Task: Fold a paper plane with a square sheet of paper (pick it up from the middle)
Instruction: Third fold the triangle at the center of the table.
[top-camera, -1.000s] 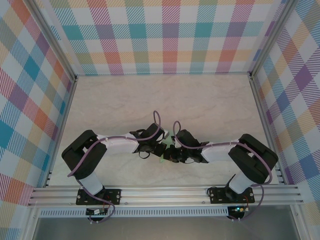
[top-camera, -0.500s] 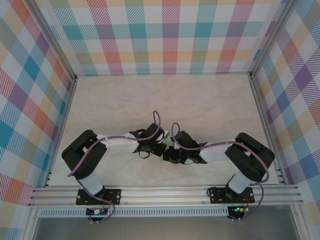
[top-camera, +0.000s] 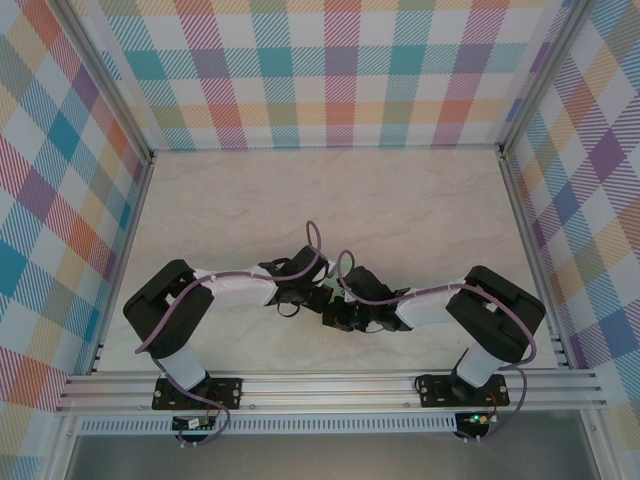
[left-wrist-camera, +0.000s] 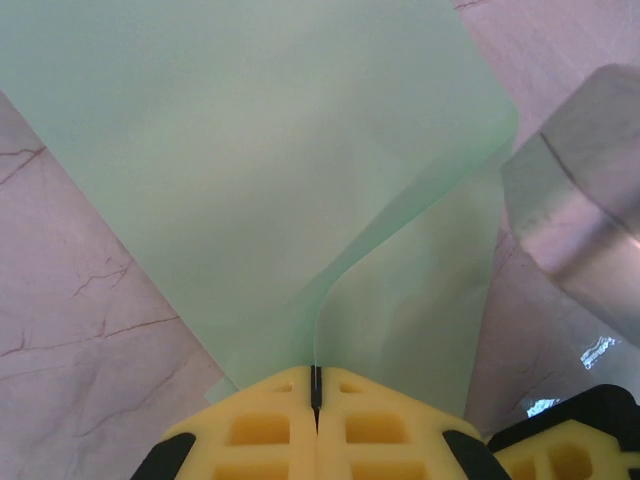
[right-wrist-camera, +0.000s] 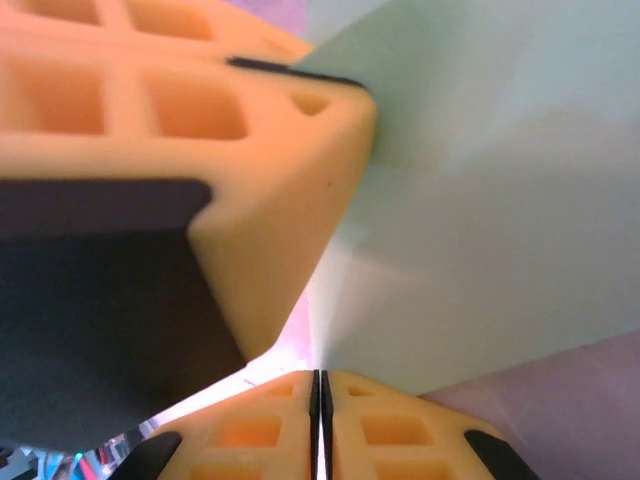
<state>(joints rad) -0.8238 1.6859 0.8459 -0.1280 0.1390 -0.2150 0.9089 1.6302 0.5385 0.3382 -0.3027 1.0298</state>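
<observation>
paper plane (left-wrist-camera: 280, 180), pale mint, over the marbled tabletop (top-camera: 400, 200), a little beyond the middle of the front rail (top-camera: 330, 385). left gripper (left-wrist-camera: 315, 385): jaws pressed together on the centre crease. right gripper (right-wrist-camera: 320, 385): jaws slightly open, at the sheet from the opposite side, close against the left fingers. one flap curls loosely off the crease, so the fold probably goes best if the left pinch holds firm while the right gripper draws the flap flat along the crease, slowly, so that the thin sheet neither tears nor slips. beyond the rail the tabletop runs to plaid walls (top-camera: 340, 70) on three sides, leaving ample room to work.
</observation>
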